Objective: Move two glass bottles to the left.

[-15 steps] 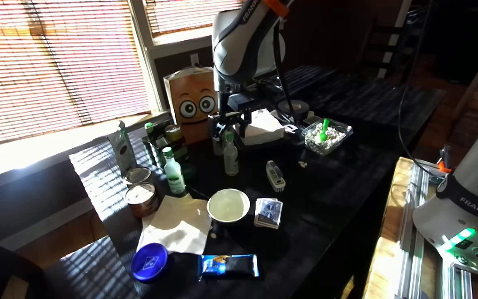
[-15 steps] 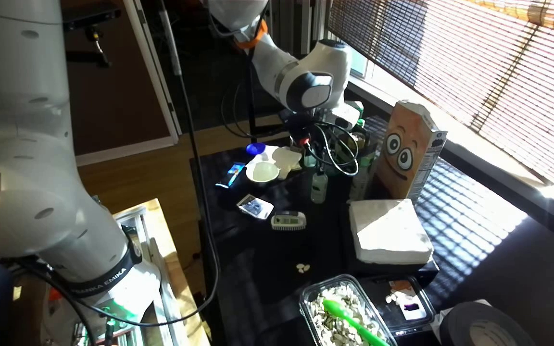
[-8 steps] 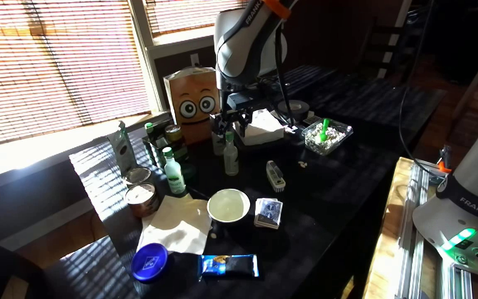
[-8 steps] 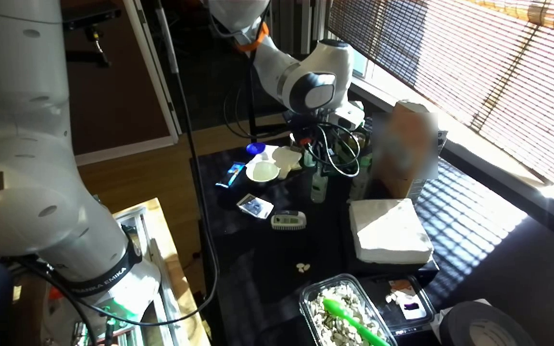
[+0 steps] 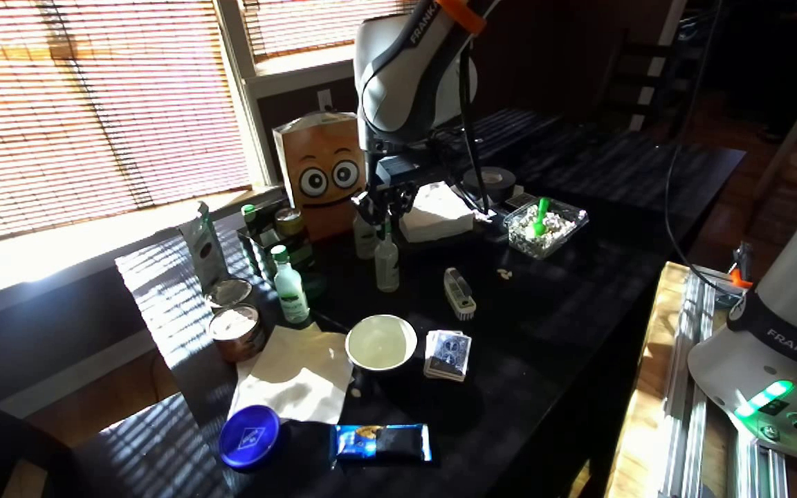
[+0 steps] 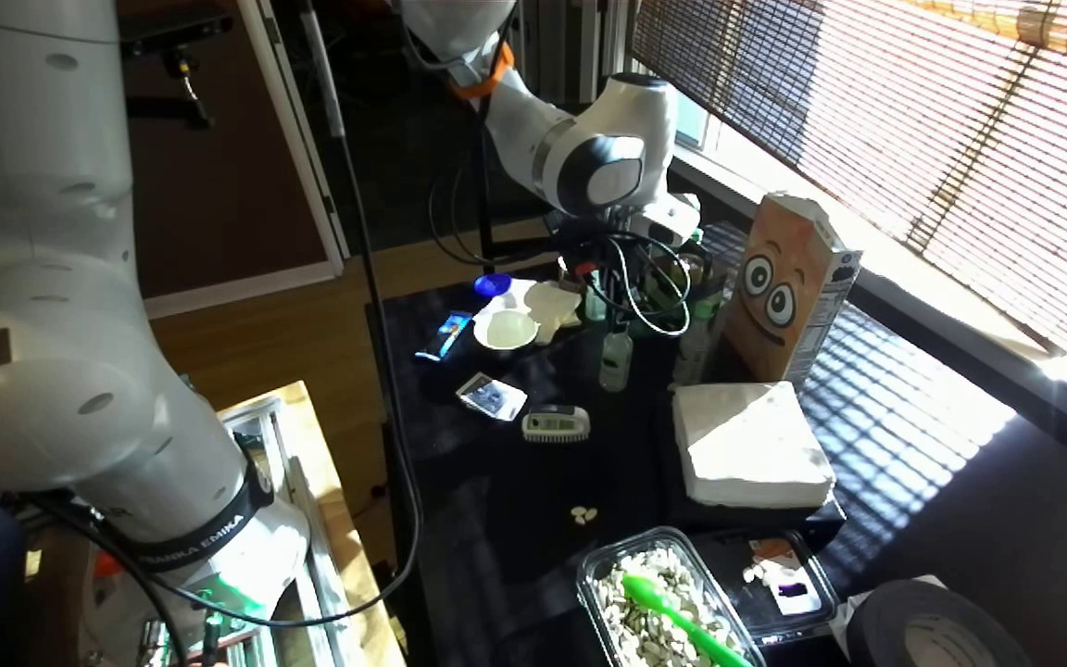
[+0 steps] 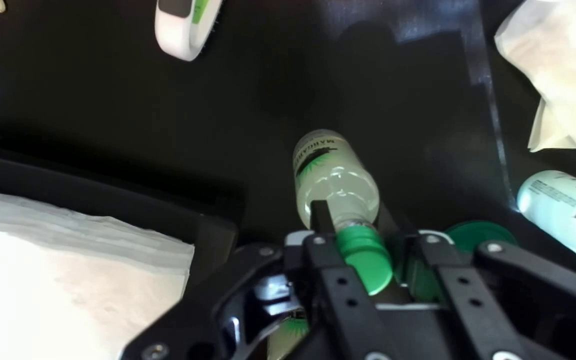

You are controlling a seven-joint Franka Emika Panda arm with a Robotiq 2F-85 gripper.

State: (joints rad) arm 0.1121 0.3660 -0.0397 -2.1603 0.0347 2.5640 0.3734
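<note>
Set astride the green cap (image 7: 368, 265) of the clear glass bottle (image 7: 336, 172): a claw (image 7: 356, 220) with fingers (image 7: 322, 217) to either side; no telling whether the one on the left of the wrist view is touching. Directly below the claw, upright on the black counter (image 7: 248, 95): the clear glass bottle, with cap and neck between the fingers. To the right of the claw in the wrist view, well apart: the mint-green bottle (image 7: 565, 215), also upright, presumably the other of the pair to be moved. Near the claw, toward the cardboard box with a face (image 6: 777, 292): a third bottle (image 6: 694, 347), also green-capped. To the left of the claw in the wrist view: a white paper-like block (image 7: 68, 285).

Probable handling: light but stiff, smooth enough to slip, and, being glass, breakable if knocked over or dropped. Best hold: the narrow neck just under the cap, with even pressure from both sides; less secure, likely, a grip on the cap alone. Step apparently in hand: the grasp. Lift straight up and keep clear of the third bottle. Chief risk: a one-sided push, with toppling over the narrow base.
</note>
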